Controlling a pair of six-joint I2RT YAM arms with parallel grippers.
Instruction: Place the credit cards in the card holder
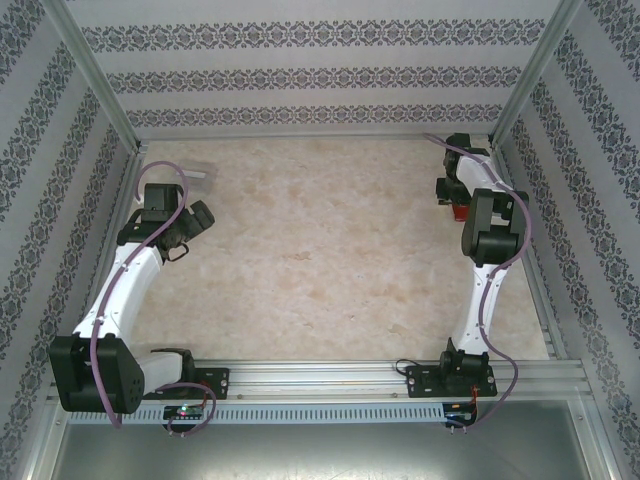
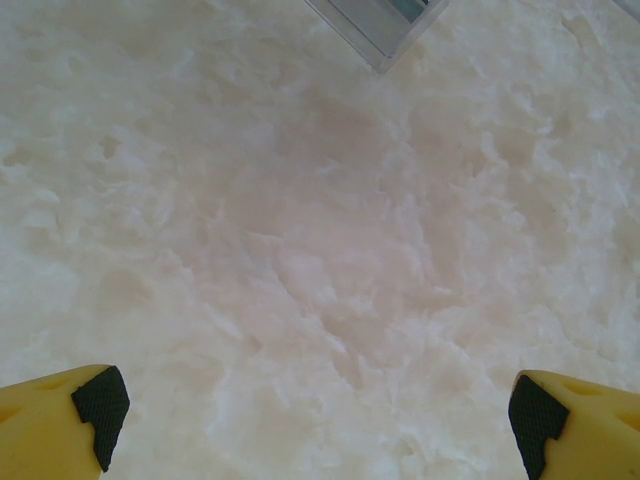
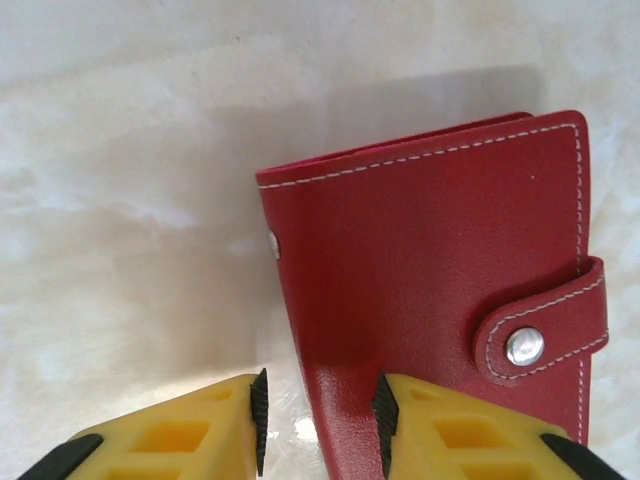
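Seen from overhead, the marble-patterned table carries two white arms bolted at its near edge. The left gripper hangs over the table's left side, and a clear plastic case lies just beyond it, towards the table's far-left corner. The right gripper reaches down by the table's far-right corner, where a patch of the red card holder shows beneath it.

On the left wrist camera, the left gripper is spread wide above bare tabletop. Its yellow fingers sit at the two lower corners of the view, with one corner of the clear plastic case at the top.

On the right wrist camera, the card holder lies on the table, folded, its snap tab buttoned across the cover. The right gripper has its jaws drawn close around the holder's lower left edge. A sliver of table shows between the left pad and the leather. The jaws are not yet pinching it.
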